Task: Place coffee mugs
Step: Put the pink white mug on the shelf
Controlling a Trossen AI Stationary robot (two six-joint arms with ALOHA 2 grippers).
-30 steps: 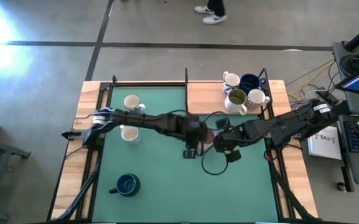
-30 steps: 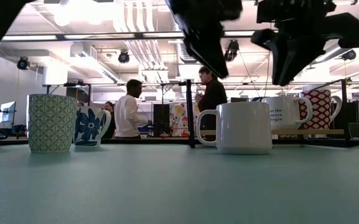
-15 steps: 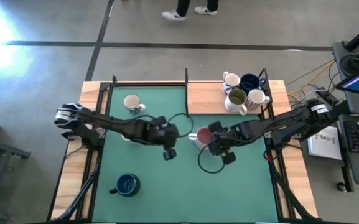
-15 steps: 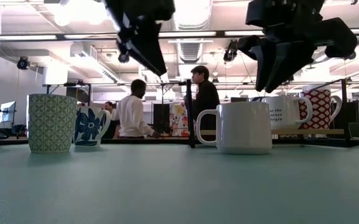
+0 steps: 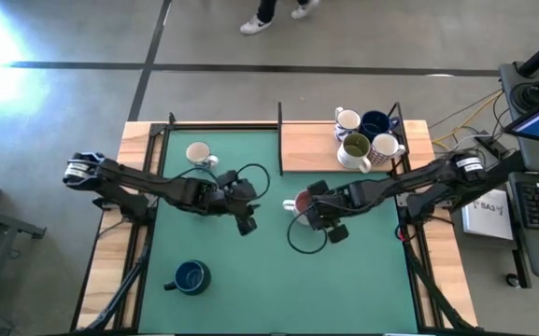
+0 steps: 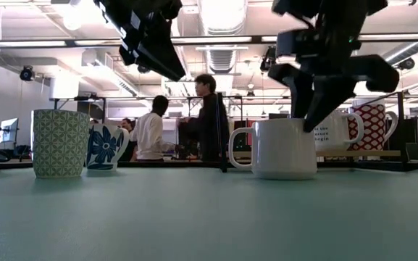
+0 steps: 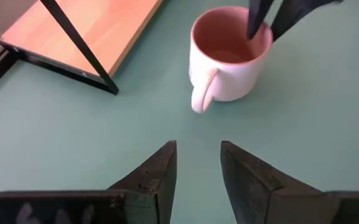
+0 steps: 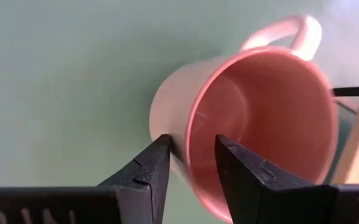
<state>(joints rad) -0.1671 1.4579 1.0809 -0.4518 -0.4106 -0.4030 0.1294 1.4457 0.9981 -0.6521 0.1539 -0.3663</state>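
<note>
Partly behind right end effector [image 5: 318,207]: pink mug [image 5: 303,204]

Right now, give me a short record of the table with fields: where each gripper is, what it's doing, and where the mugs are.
right gripper: fingers straddle the rim of the pink mug, one inside, one outside; mug upright on the green mat
left gripper: open, empty, above the mat beside the pink mug
cream mug: far left of the mat
dark blue mug: near left of the mat
mug cluster: four on the wooden shelf
</note>
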